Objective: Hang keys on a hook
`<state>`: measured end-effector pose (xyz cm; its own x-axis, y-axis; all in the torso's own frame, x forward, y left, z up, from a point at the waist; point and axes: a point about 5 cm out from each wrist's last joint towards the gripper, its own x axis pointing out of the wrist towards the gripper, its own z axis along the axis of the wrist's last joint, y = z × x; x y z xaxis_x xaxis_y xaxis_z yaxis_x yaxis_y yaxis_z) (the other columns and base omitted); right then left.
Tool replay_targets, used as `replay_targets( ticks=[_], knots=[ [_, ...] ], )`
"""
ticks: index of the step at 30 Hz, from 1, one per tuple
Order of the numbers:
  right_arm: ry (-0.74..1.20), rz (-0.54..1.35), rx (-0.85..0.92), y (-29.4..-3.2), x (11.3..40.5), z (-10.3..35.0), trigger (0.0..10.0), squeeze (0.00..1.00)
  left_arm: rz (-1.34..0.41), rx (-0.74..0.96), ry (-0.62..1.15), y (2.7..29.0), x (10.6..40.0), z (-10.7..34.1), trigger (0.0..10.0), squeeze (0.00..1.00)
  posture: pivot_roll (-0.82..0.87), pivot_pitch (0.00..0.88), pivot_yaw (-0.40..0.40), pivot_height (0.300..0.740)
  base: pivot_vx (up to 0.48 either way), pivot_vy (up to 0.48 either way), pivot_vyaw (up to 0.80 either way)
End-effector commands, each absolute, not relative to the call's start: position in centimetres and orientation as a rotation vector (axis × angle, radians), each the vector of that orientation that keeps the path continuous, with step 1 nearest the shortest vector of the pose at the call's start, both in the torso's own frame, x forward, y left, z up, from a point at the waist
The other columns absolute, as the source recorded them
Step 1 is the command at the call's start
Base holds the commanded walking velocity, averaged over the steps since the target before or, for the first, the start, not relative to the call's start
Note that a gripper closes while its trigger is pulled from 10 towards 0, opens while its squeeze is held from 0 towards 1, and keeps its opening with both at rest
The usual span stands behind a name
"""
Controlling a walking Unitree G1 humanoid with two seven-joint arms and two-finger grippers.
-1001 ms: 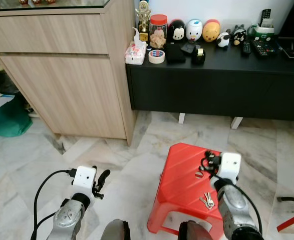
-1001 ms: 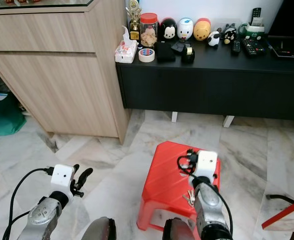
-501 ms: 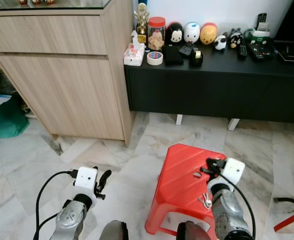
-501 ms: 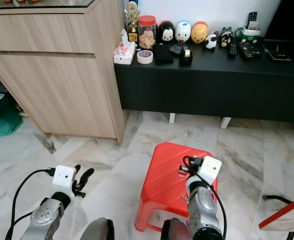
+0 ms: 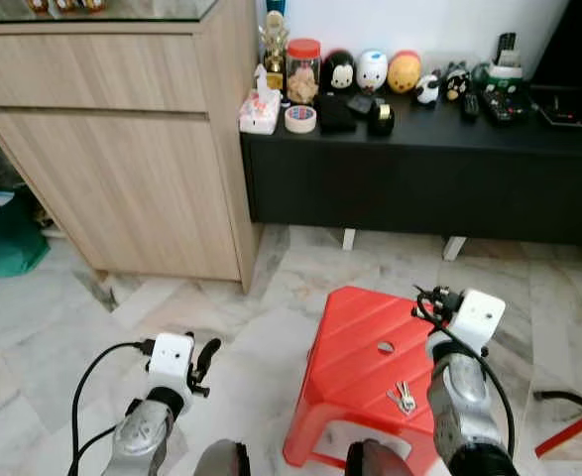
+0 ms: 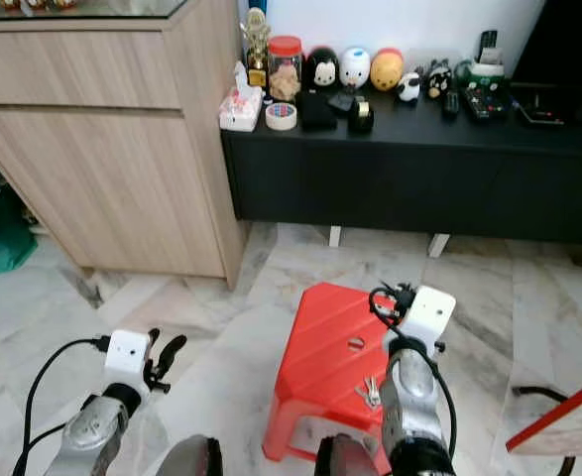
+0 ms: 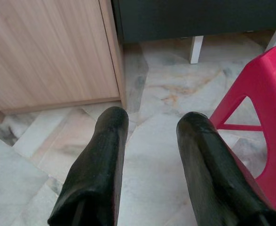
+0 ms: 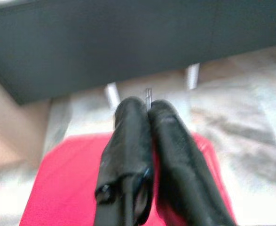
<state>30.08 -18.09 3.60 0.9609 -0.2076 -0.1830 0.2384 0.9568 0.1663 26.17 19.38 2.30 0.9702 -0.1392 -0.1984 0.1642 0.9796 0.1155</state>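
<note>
A red stool [image 5: 365, 362] is seen in the lower centre of the left eye view, standing on a marble floor [image 5: 62, 307], w/ a bunch of keys [image 5: 403, 399] lying loose on its top near the lower right corner, just below a small round hole in the seat. The right gripper [image 5: 431, 300] is held above the stool's upper right edge, apart from the keys; in the right wrist view its fingers [image 8: 130, 141] are pressed together, and a thin pale sliver pokes out at the tips, poss. a wire or ring, but the pic is too blurred to tell. The left gripper [image 7: 152, 127] is carried low at the lower left of the frame, over bare floor beside a wooden cabinet [image 5: 132, 149], its fingers spread w/ nothing between them. A black TV console [image 5: 419, 149] w/ toys, a jar and tape rolls is seen across the upper right. No hook can be made out anywhere. The step in hand is judged to be the pick-up: the keys are not yet taken, so the task is barely begun. For the next move, the right gripper would need to be parted, brought down and back over the keys, and closed on the ring or a blade, flat metal on smooth plastic being likely to slip.
</note>
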Motion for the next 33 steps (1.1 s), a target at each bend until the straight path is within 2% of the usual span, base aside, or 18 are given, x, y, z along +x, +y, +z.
replay_targets(
  ticks=[1,2,4,5,6,12,13,14,23,27,33],
  knots=[
    [0.156,-0.2,0.159,-17.5,30.1,3.7,10.0,0.0,-0.163,0.142,0.198,19.3,26.0,2.0,10.0,0.0,0.08,0.053,-0.029,0.628,0.0,0.0,0.0],
    [0.149,-0.203,0.176,-17.4,30.1,3.7,10.0,0.0,-0.163,0.141,0.197,19.2,26.0,2.1,10.0,0.0,0.08,0.05,-0.031,0.628,0.0,0.0,0.0],
    [0.154,-0.2,0.166,-17.2,30.1,3.7,10.0,0.18,-0.162,0.141,0.197,19.3,26.0,2.0,10.0,0.0,0.08,0.05,-0.032,0.628,0.0,0.0,0.0],
    [0.159,-0.198,0.167,-17.2,30.1,3.7,10.0,0.88,-0.161,0.14,0.196,19.3,26.0,2.0,10.0,0.0,0.08,0.05,-0.032,0.628,0.0,0.0,0.0],
    [0.166,-0.196,0.179,-17.2,30.1,3.7,10.0,1.0,-0.161,0.14,0.196,19.2,26.0,2.0,10.0,0.0,0.08,0.049,-0.034,0.628,0.0,0.0,0.0],
    [0.189,-0.158,0.166,-17.0,30.0,3.3,10.0,0.98,-0.159,0.138,0.198,19.3,25.9,2.0,10.0,0.0,0.08,0.048,-0.036,0.628,0.0,0.0,0.0],
    [0.195,-0.155,0.162,-17.1,30.0,3.2,10.0,0.22,-0.159,0.138,0.197,19.2,25.9,2.0,10.0,0.0,0.08,0.046,-0.037,0.628,0.0,0.0,0.0],
    [0.215,-0.164,0.158,-17.2,29.8,2.9,10.0,0.0,-0.159,0.137,0.197,19.2,25.9,2.0,10.0,0.0,0.08,0.046,-0.037,0.628,0.0,0.0,0.0],
    [0.249,-0.158,0.169,-17.5,29.2,2.0,10.0,0.0,-0.158,0.138,0.197,19.3,25.9,1.9,10.0,0.0,0.08,0.037,-0.035,0.628,0.0,0.0,0.0],
    [0.361,-0.152,0.1,-17.7,28.5,0.5,10.0,0.0,-0.156,0.139,0.198,19.4,25.8,1.9,10.0,0.0,0.08,0.034,-0.036,0.628,0.0,0.0,0.0],
    [0.368,-0.142,0.116,-17.6,28.3,0.2,10.0,0.0,-0.154,0.138,0.194,19.4,25.9,2.0,10.0,0.0,0.08,0.038,-0.039,0.628,0.0,0.0,0.0]
  ],
)
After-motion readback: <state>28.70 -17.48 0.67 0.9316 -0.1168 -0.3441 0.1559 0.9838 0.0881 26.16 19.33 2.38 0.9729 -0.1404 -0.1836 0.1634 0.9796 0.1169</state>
